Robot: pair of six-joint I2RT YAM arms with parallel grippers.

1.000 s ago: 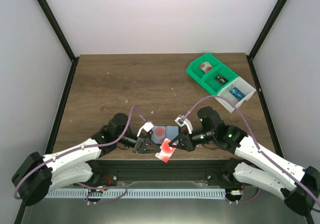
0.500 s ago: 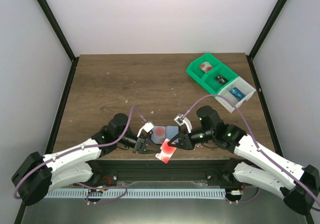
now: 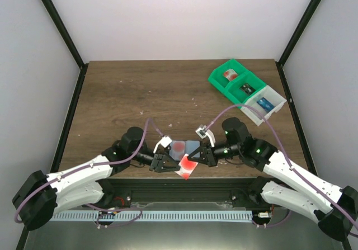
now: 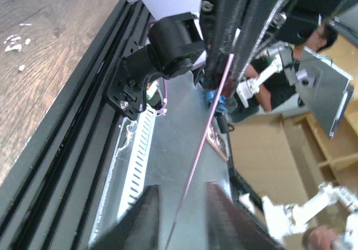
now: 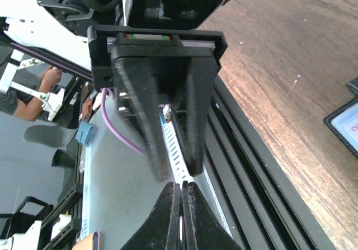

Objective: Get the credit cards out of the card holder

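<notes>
White walls and a black frame close in the wooden bench [image 3: 140, 93].

From above, you have the card holder [image 3: 190, 147] lying flat at the middle of the near edge, between both arms, with a red circle showing on its left half. Your right end effector [image 3: 196, 160] is closed on a pale credit card [image 3: 186, 170] with a red circle. The card tilts out over the near edge, just beside the holder. Your left end effector [image 3: 163, 163] sits at the holder's near left corner. Green and white bins [image 3: 222, 90] stand at the far right corner.

On the left wrist, your fingers [image 4: 146, 219] stand slightly apart with the card's thin pink edge between them, and the black rail [image 4: 72, 149] of the near edge lies beyond.

On the right wrist, your pads [image 5: 168, 216] press together with only a thin pale sliver in the seam. The holder's dark-edged corner shows at the right.
</notes>
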